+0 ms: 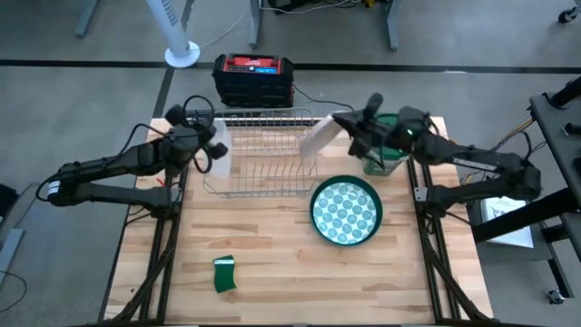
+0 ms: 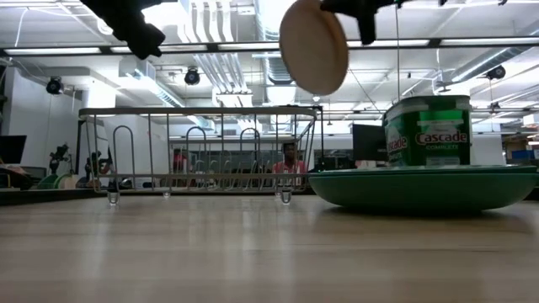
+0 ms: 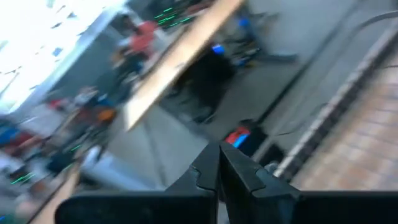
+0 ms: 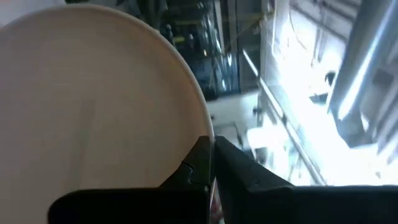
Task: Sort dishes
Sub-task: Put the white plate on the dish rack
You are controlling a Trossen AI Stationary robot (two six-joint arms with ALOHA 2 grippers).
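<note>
Whitish plate hangs in the air over the right end of the wire dish rack, rim pinched in the right gripper, fingers clamped on it. Teal patterned plate lies flat on the bench, right of centre. Left gripper hovers at the rack's left end, fingers together, empty. Green sponge sits near the front edge.

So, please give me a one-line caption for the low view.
Right gripper lifts a whitish plate above the wire rack.
</note>
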